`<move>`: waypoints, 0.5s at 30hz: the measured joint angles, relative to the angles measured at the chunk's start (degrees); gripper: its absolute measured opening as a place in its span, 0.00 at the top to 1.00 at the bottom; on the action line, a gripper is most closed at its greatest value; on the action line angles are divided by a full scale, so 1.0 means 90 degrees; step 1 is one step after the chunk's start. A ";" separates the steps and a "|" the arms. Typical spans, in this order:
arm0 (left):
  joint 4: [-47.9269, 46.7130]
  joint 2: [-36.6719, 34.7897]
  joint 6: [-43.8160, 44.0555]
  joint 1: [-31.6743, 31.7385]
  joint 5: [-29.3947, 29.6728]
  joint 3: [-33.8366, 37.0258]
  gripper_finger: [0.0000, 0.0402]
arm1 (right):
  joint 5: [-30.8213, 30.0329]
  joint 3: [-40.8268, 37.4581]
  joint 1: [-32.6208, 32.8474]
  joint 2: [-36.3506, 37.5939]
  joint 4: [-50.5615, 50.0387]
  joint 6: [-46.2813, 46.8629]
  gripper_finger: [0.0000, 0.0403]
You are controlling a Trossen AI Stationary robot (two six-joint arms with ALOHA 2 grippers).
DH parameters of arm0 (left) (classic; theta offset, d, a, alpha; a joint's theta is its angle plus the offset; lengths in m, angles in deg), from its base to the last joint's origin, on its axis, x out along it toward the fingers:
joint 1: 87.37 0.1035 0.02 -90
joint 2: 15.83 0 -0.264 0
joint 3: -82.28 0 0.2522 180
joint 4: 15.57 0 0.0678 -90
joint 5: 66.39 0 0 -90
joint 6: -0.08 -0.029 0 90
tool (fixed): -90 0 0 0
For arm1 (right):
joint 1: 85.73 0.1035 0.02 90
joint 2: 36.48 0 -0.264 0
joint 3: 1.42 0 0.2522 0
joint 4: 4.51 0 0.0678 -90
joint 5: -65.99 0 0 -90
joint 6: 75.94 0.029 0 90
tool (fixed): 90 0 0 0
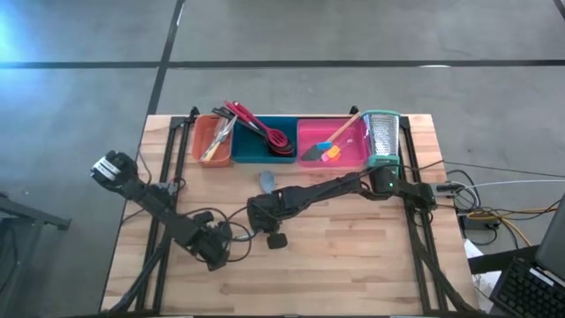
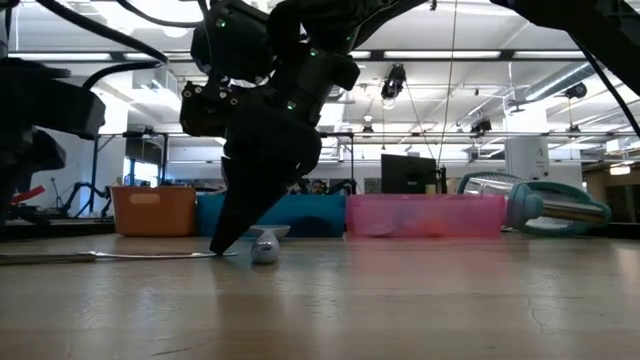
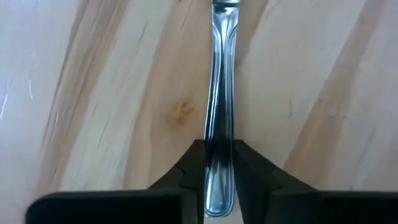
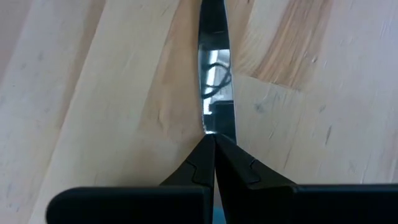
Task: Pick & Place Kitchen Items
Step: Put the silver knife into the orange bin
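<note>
Table [image 1: 353,265]: a light wooden tabletop, seen from above, carrying two dark arms, a row of trays along its far edge, and a few loose items near its middle.
Right arm: it comes in from the right edge and stretches across to the middle of the tabletop.
Left arm: it comes in from the left edge and bends toward the near edge, left of centre.
Trays: three stand side by side along the far edge. The orange tray [image 1: 201,139] is on the left and holds metal tongs [image 1: 219,140]. The teal tray [image 1: 252,152] is in the middle and holds red and black long-handled spoons [image 1: 265,132]. The pink tray [image 1: 353,150] is on the right and holds a spatula with a wooden handle [image 1: 328,141] and a small orange tool [image 1: 332,154].
Box grater [image 1: 382,137]: metal with teal trim, lying at the right end of the tray row, by the far right corner.
Right gripper [image 4: 214,138]: its fingers meet at their tips, pressed down on a flat shiny knife blade [image 4: 214,74] that lies on the wood near the centre.
Left gripper [image 3: 219,149]: its fingers are closed against both sides of the slim metal handle [image 3: 219,93] of a utensil lying flat on the wood; they are parted only by the handle's width.
Small grey-blue item [image 1: 267,180]: lies loose on the wood just in front of the teal tray; what it is cannot be told.
</note>
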 joint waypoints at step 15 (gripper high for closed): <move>0.0587 -0.0088 -0.0524 0.0271 -0.0642 0.0017 1.00 | 0.0589 -0.0002 0.0005 0.0221 -0.0255 0.0005 0.98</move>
